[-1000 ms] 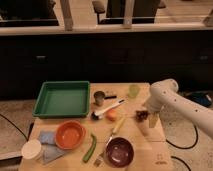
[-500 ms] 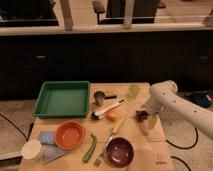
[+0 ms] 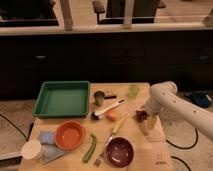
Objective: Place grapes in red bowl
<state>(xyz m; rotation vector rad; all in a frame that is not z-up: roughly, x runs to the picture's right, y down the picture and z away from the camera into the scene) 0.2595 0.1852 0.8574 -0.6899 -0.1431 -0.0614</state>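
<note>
One surface [image 3: 146,146]: pale wood, carrying all the things below.
Tub [image 3: 32,149]: white and round, at the front left corner.
Cloth [image 3: 46,141]: blue, flat, between the tub and the red bowl, partly under that bowl.
Tray [image 3: 62,98]: green, rectangular, at the back left.
Red bowl [image 3: 70,134]: orange-red, upright, in front of the tray.
Pod [image 3: 90,147]: long and green, just right of the red bowl.
Metal cup [image 3: 99,96]: at the back, just right of the tray.
Brush [image 3: 109,107]: white handle, lying slanted in front of the metal cup.
Fork [image 3: 112,136]: yellowish handle, slanted, tines toward the front edge.
Orange fruit [image 3: 112,115]: small, beside the brush head.
Purple bowl [image 3: 120,151]: upright, front centre, just right of the fork.
Green cup [image 3: 133,90]: pale, at the back.
Grapes [image 3: 141,115]: dark clump near the right edge, well apart from the red bowl, right against the tool.
Tool [image 3: 148,120]: low at the grapes' right side; how far open it is, and whether it holds them, I cannot tell.
Arm [image 3: 172,102]: white, bending in from the right.
</note>
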